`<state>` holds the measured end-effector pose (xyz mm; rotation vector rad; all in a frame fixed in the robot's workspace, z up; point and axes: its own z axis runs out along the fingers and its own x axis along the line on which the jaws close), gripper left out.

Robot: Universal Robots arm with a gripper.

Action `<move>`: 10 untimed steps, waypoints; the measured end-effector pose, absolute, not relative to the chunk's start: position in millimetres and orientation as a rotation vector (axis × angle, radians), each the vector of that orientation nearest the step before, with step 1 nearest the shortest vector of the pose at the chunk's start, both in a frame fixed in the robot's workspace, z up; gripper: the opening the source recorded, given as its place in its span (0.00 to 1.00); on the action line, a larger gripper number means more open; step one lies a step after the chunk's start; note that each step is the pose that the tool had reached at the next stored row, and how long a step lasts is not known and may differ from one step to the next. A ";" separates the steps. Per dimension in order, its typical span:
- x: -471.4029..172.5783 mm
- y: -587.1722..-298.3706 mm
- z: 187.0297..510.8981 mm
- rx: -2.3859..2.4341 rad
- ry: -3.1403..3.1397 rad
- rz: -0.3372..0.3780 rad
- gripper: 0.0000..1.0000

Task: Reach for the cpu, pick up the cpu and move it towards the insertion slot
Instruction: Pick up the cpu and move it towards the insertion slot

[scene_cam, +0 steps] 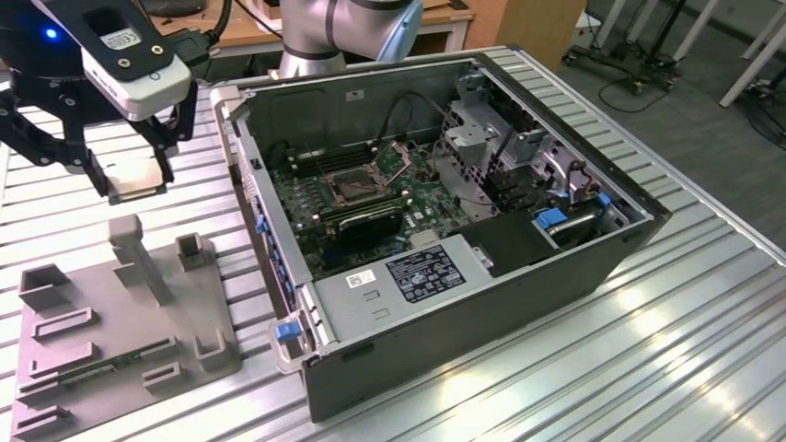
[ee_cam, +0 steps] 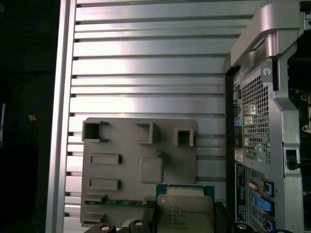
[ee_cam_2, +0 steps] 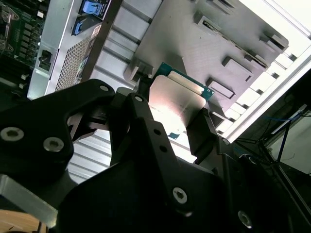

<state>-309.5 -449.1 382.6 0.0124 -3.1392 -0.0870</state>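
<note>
My gripper (scene_cam: 132, 177) is shut on the cpu (scene_cam: 138, 173), a small flat square chip with a pale metal face, and holds it in the air above the slatted table, beyond the grey plastic tray (scene_cam: 110, 313). In both wrist views the cpu (ee_cam_2: 180, 97) (ee_cam: 187, 211) sits clamped by its edges between the black fingers (ee_cam_2: 141, 97), with its green rim showing. The insertion slot (scene_cam: 350, 187), a square socket with a silvery frame, lies on the green motherboard inside the open computer case, towards the exterior view's right of the gripper.
The open computer case (scene_cam: 491, 276) lies on its side on the slatted metal table (scene_cam: 687, 350); its wall (scene_cam: 252, 175) stands between the gripper and the socket. The tray (ee_cam: 121, 145) carries a thin green memory stick (ee_cam: 119, 203) and raised blocks (scene_cam: 135, 244).
</note>
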 end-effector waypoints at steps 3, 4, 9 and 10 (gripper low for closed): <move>-308.6 -449.0 382.7 0.012 -3.139 -0.087 0.55; -308.3 -448.9 382.6 0.012 -3.139 -0.087 0.55; -306.2 -448.8 382.6 0.012 -3.139 -0.087 0.55; -305.8 -448.8 382.7 0.012 -3.139 -0.087 0.55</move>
